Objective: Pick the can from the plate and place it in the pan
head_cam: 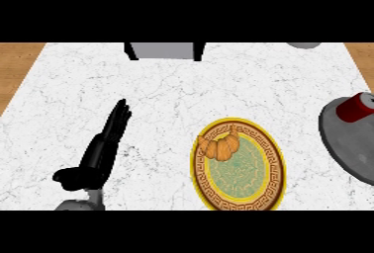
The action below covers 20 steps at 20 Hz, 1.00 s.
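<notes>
A red can (355, 107) with a silver top stands inside the grey pan (350, 146) at the right edge of the head view. The gold-rimmed green plate (240, 165) lies at the lower middle of the counter and carries a croissant (221, 147) on its upper left part. My left hand (102, 148) rests at the lower left with straight fingers pointing up the counter, well apart from the plate, holding nothing. My right hand does not show in this view.
White marble counter (190, 84) with wooden floor at the far left and right corners. A grey box-like object (166, 50) sits at the back edge, and a grey rounded object (303, 45) shows at the back right.
</notes>
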Available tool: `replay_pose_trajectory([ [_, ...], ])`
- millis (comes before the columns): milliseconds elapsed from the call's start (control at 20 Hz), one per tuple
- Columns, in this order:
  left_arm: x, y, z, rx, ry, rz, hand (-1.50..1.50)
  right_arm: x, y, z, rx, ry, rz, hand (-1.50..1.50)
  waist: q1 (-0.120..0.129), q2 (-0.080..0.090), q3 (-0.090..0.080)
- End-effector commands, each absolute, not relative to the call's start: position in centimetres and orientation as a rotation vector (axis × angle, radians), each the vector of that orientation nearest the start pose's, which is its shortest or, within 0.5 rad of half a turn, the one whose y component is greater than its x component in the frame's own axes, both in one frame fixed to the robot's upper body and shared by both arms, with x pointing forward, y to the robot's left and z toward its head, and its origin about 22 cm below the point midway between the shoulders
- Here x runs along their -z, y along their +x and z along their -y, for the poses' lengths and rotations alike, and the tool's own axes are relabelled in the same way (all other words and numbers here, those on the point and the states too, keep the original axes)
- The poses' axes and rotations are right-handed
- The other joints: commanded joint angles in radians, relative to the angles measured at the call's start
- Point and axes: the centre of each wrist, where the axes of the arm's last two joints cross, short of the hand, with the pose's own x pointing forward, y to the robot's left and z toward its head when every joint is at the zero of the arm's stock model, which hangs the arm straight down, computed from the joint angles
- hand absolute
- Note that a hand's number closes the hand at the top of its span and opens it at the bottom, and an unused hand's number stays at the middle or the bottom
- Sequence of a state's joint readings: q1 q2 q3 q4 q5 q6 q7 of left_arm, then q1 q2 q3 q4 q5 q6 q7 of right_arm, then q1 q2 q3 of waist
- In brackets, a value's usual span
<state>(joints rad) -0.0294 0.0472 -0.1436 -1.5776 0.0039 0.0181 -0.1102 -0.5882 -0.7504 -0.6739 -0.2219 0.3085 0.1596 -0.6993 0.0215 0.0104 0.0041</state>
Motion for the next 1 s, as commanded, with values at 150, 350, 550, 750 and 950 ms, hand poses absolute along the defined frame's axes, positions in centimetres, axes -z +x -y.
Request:
replay_pose_trajectory([
  [150, -1.0, 24.3, -20.7, 0.149, -0.085, 1.691, 0.0, -3.6, 21.4, 57.6, 0.02, -0.36, 1.662, -1.5, -0.011, -0.004, 0.0],
  [350, -0.8, 24.4, -20.4, 0.121, -0.054, 1.707, 0.0, -2.1, 18.9, 58.0, -0.039, -0.295, 1.678, -1.5, -0.016, -0.005, 0.0],
  [550, -1.2, 25.1, -20.7, 0.143, -0.06, 1.698, 0.0, -0.9, 17.5, 57.8, -0.046, -0.307, 1.745, -1.5, -0.022, -0.004, 0.001],
  [750, -0.5, 24.8, -18.8, 0.124, -0.062, 1.716, 0.0, -1.3, 15.1, 59.0, -0.091, -0.325, 1.727, -1.5, -0.028, -0.006, 0.0],
  [950, -0.3, 24.8, -19.6, 0.134, -0.08, 1.691, 0.0, -1.0, 15.3, 58.6, -0.12, -0.36, 1.736, -1.5, -0.018, -0.005, 0.001],
])
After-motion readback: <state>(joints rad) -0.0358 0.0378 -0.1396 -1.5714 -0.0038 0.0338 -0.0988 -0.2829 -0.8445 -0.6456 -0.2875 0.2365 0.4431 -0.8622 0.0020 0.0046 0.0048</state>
